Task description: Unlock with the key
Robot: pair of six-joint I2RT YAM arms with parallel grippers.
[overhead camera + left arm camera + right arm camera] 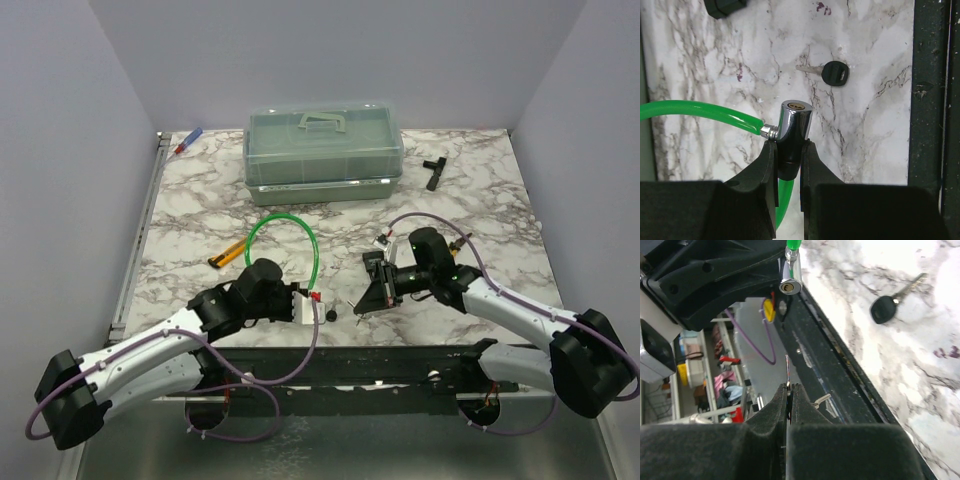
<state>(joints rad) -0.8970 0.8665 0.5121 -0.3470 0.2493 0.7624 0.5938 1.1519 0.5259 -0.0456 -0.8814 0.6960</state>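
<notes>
My left gripper is shut on the dark lower body of a cable lock. The lock's chrome cylinder stands up out of the jaws with its keyhole facing the camera, and a green cable loops off it. The cylinder also shows in the right wrist view. A key with a round black head lies flat on the marble, just right of the lock. My right gripper is shut on a thin metal blade seen edge-on, seemingly a second key, pointing towards the keyhole but apart from it.
A clear box with a green lid stands at the back. A black T-shaped tool lies back right, an orange utility knife left of the cable, and a red-blue marker back left. The black front rail runs below both grippers.
</notes>
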